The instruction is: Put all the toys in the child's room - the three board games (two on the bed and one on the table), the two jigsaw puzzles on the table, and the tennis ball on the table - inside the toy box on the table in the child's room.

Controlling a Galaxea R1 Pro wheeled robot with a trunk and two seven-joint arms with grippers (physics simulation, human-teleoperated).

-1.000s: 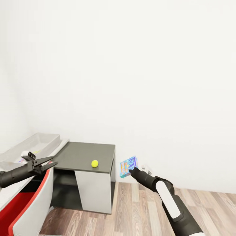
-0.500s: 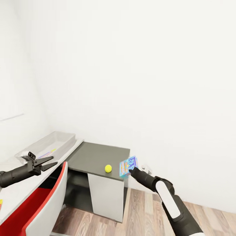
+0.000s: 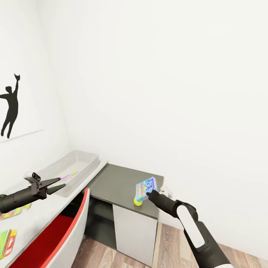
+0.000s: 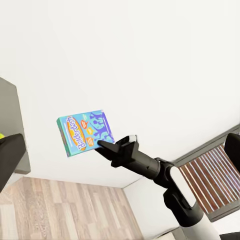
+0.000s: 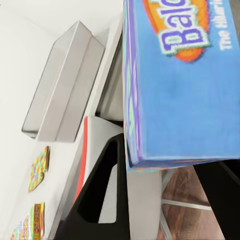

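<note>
White walls point(image 3: 156, 74), silhouette picture point(image 3: 11, 106), wood-plank floor point(image 3: 175, 242), red chair point(image 3: 56, 238)

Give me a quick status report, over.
Right gripper shut on blue game, held upright above the cabinet. Left gripper open, empty, near toy box. Ball on cabinet, partly behind the game.
</note>
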